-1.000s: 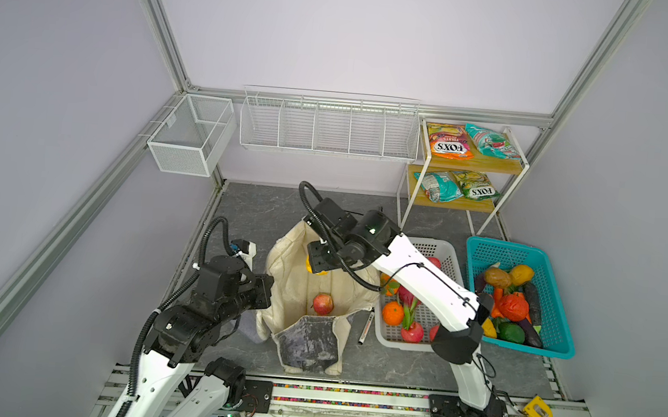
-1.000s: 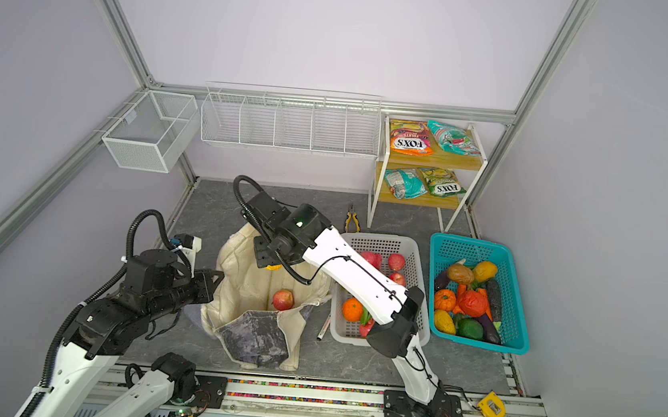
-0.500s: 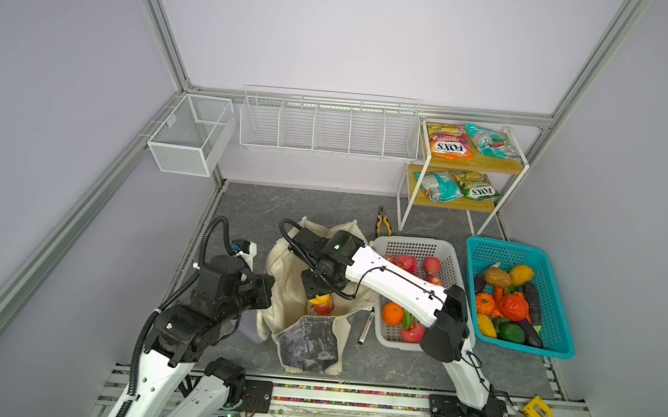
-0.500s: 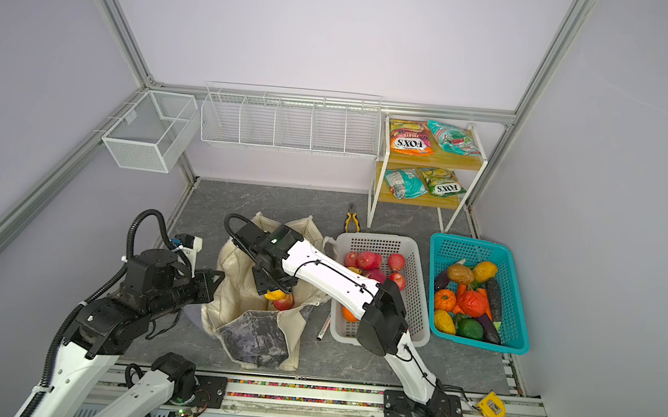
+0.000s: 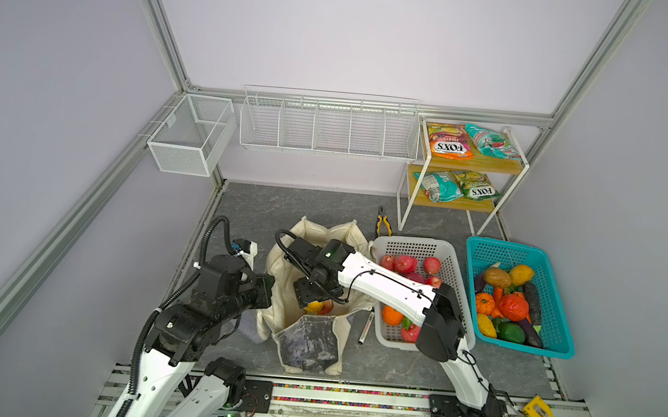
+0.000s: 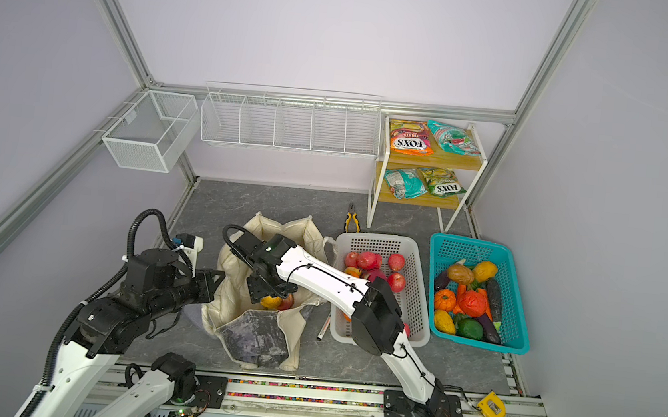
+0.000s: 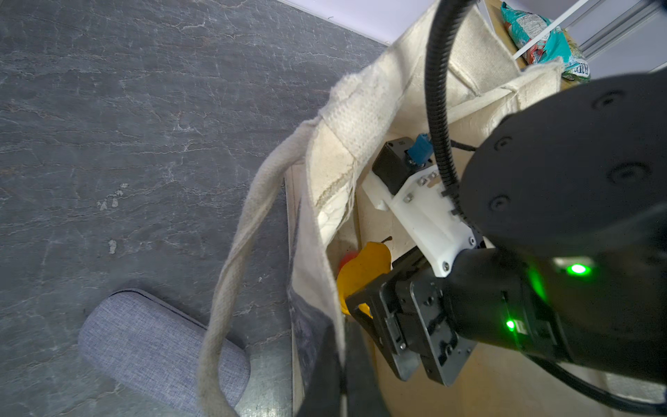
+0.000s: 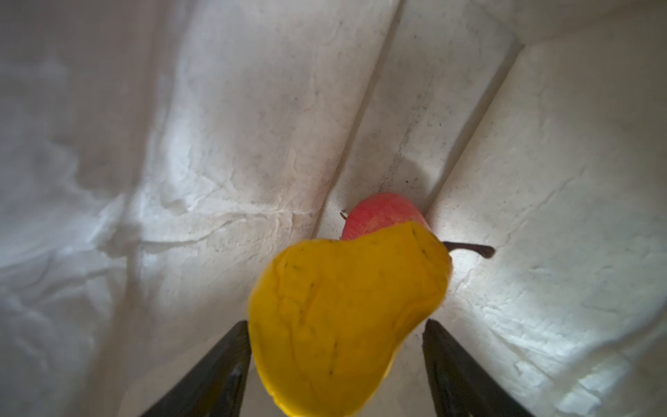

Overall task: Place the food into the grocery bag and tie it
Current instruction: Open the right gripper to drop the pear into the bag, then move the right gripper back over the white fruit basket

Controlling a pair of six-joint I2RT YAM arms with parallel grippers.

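My left fingers (image 7: 361, 390) are clamped on the bag (image 5: 324, 229) rim, holding it open. Right fingers (image 8: 216, 372) sit deep inside, closed, the pear (image 8: 343, 317) held between them over the apple (image 8: 382, 213). I'd let it drop, then lift straight out, clear of the rim.

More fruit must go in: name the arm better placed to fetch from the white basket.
Likely right: the right hand holds the yellow pear inside the grocery bag, beside the white basket; the left hand grips the bag's rim.
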